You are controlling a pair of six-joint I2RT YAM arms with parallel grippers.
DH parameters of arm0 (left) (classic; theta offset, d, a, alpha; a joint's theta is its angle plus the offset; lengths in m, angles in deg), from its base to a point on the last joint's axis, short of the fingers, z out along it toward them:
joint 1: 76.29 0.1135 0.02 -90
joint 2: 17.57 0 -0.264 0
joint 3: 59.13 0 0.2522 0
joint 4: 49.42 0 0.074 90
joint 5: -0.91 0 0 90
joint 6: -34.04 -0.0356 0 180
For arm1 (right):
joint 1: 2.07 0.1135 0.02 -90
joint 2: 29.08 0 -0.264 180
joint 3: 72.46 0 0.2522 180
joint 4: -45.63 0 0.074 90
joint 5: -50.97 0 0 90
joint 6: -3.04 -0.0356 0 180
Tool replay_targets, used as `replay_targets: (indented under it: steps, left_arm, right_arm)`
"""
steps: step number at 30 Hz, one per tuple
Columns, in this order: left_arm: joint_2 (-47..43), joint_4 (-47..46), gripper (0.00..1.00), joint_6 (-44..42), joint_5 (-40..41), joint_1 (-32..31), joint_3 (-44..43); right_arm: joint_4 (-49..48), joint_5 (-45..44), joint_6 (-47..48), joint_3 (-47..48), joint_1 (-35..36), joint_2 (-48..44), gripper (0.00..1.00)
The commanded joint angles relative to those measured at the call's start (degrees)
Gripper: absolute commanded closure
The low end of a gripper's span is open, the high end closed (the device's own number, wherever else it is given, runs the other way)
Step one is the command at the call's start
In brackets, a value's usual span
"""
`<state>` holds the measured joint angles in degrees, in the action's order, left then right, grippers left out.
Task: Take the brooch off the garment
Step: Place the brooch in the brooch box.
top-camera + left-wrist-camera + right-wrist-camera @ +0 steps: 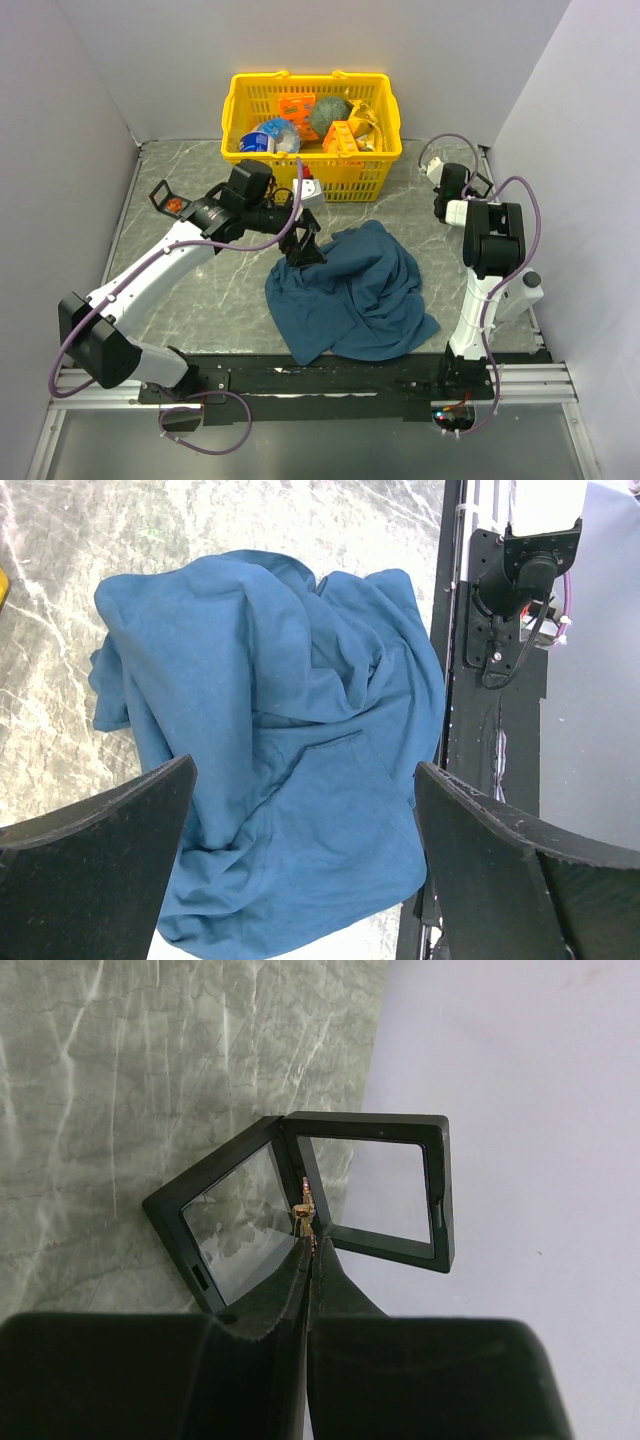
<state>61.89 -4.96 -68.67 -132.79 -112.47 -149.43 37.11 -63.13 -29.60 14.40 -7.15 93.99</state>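
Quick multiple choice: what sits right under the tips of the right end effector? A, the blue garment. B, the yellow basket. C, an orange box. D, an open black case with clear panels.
D: the right wrist view shows the shut right end effector poised over the open black case on the table, pinching a tiny gold-red trinket, seemingly the brooch.

A yellow basket (330, 172) stood at the far middle of the grey marbled table (220, 300), holding orange boxes (297, 106), a round green thing (328, 115) and a blue-and-white tub (258, 141). At the far right, a black hinged case (237, 1218) with clear panes lay open beside the white wall (520, 1060).
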Motion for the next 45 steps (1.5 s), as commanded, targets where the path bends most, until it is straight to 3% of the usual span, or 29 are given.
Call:
replay_targets:
  steps: [1, 20, 23, 33, 45]
  left_arm:
    - [0.3, -1.3, 0.04, 0.6, -1.6, 0.3, -2.7]
    - [0.5, -1.3, 0.04, 0.6, -2.2, 0.3, -3.1]
    - [0.4, -1.2, 0.04, 0.6, -2.1, 0.3, -3.0]
    - [0.3, -1.3, 0.04, 0.7, -2.1, 0.3, -3.0]
    - [0.3, -1.3, 0.04, 0.6, -2.3, 0.3, -3.4]
  right_arm:
    - [-2.1, 0.5, -0.1, 1.3, -0.7, -0.4, 1.00]
    - [-2.0, 0.1, 0.8, 1.1, -0.6, 0.7, 0.98]
    - [-2.0, 0.1, 0.9, 0.9, -0.6, 0.6, 0.97]
    - [-2.1, -0.9, 1.3, 1.0, -0.6, 1.2, 0.78]
    - [-1.9, -0.9, 1.4, 0.6, -0.6, 0.9, 0.78]
